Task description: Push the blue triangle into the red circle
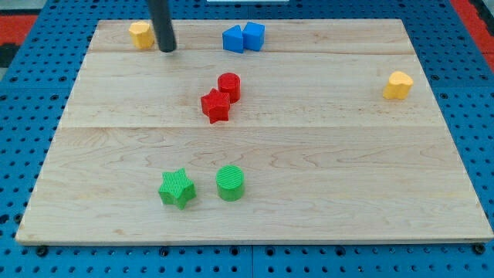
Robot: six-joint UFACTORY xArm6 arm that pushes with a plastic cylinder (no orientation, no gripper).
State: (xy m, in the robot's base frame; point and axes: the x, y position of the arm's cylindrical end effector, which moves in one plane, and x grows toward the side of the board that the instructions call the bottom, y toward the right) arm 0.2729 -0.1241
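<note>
Two blue blocks touch near the view's top middle: the left one (233, 39) looks like the blue triangle, the right one (253, 35) like a cube. The red circle (229, 86) stands in the middle of the board, touching a red star (216, 106) at its lower left. My tip (167, 49) is at the view's top left, well to the left of the blue blocks and just right of a yellow block (140, 34). It touches no block.
A yellow heart-shaped block (398, 85) sits at the view's right. A green star (177, 188) and a green circle (230, 183) stand near the view's bottom. The wooden board (347, 177) lies on a blue pegboard.
</note>
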